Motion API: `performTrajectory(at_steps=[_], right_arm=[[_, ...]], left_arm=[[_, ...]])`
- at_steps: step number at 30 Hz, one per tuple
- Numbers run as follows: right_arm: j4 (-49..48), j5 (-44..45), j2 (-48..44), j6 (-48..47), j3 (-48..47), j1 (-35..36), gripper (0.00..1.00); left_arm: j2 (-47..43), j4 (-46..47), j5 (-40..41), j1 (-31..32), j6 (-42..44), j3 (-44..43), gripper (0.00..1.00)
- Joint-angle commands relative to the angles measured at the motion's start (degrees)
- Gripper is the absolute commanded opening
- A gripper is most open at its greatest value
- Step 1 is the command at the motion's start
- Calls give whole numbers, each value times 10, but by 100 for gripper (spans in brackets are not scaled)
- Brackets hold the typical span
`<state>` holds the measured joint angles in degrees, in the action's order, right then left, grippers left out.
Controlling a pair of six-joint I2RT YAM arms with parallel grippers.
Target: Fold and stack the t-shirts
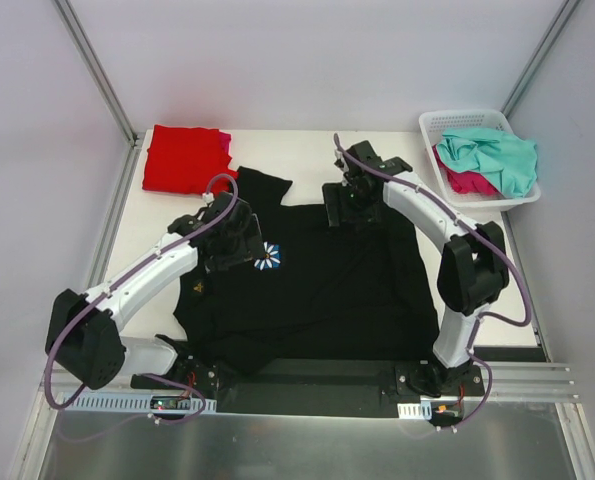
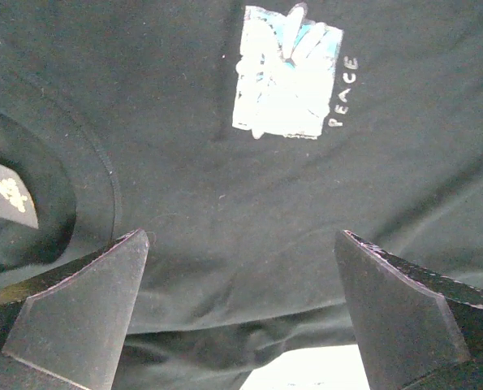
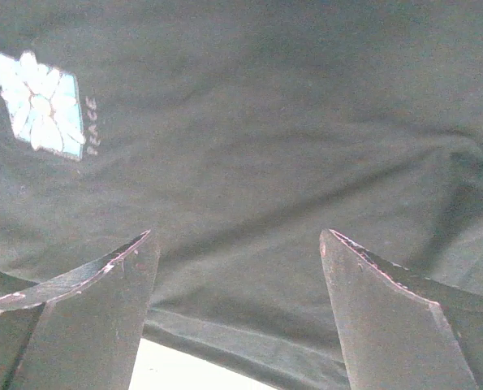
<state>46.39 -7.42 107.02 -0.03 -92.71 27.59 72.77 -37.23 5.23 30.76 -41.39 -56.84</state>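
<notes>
Folding was judged partly done: red t-shirt [image 1: 182,160] was stacked far-left, black t-shirt [image 1: 317,285] lay spread mid-table, unfolded, & teal t-shirt [image 1: 497,160] sat in basket [image 1: 467,115]. Left gripper [image 2: 241,236] & right gripper [image 3: 237,236] were seen agape over black cloth, nothing grasped.

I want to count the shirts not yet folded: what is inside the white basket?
In the white basket, a crumpled teal t-shirt lies on top, and part of a magenta-pink t-shirt shows beneath it. Whatever lies deeper is covered by these two and cannot be seen.

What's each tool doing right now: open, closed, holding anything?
Left tool: open, holding nothing, over the black t-shirt.
Right tool: open, holding nothing, over the same shirt.
</notes>
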Motion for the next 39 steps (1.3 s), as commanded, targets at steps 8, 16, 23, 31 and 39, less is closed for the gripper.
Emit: performTrajectory(at_steps=[8,16,23,31,39], right_arm=[[-42,24,13,16,105,8,84],[-30,4,21,14,83,-5,84],[-77,-2,-8,25,149,2,84],[-47,-22,50,21,46,-59,83],[1,-12,81,13,-34,-98,83]], left_arm=[[148,136,-33,-14,18,3,99],[135,145,-49,-12,3,37,99],[106,179,-39,-12,-9,93,99],[149,179,-73,-51,22,3,99],[208,140,-73,-80,53,-95,99]])
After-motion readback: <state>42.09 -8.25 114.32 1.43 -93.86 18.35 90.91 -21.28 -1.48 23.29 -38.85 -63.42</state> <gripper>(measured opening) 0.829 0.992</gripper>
